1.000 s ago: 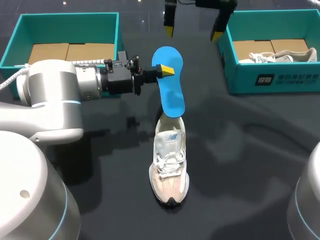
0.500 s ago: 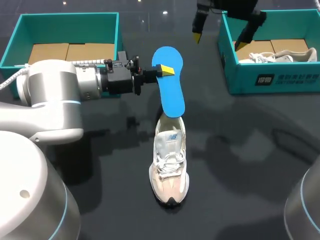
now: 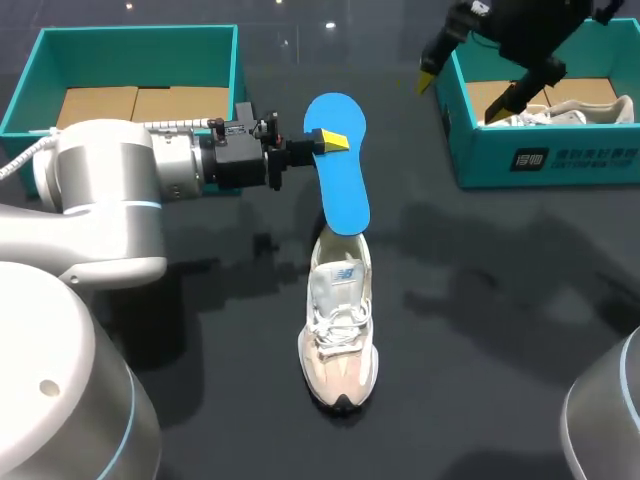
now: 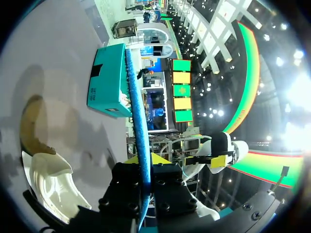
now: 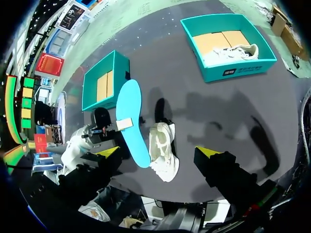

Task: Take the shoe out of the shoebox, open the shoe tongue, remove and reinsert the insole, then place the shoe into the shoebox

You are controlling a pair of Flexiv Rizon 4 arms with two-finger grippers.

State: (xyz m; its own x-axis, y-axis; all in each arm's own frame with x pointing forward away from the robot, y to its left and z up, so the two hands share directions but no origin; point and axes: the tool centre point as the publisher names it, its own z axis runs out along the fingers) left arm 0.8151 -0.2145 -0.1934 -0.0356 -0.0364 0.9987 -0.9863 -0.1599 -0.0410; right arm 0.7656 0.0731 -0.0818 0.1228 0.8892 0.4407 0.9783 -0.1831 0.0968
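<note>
The left gripper (image 3: 333, 140) pinches the blue insole (image 3: 340, 190) flat between its fingers near the broad end. The right gripper (image 3: 463, 90) hangs over the shoebox (image 3: 540, 160) at 2 o'clock, fingers spread wide and holding nothing. That box has another shoe in it.

The shoe (image 3: 340, 320) lies on the tabletop (image 3: 480, 300) at centre, sole down. Its long axis runs 12 to 6, with the toe at 6 and the heel at 12. The insole follows almost the same line. Its broad end is raised toward 12 and its narrow end is down at the heel collar, though I cannot tell whether that end is inside the shoe.

The step looks like the turn from removing the insole to putting it back. To do it well, keep the insole in line with the shoe and tilt it low. Slide it toward 6 along the shoe's floor instead of pushing straight down, which could buckle it. The grip should stay high so the fingers clear the collar. The free right gripper could steady the shoe, which may otherwise skid toward 6.
</note>
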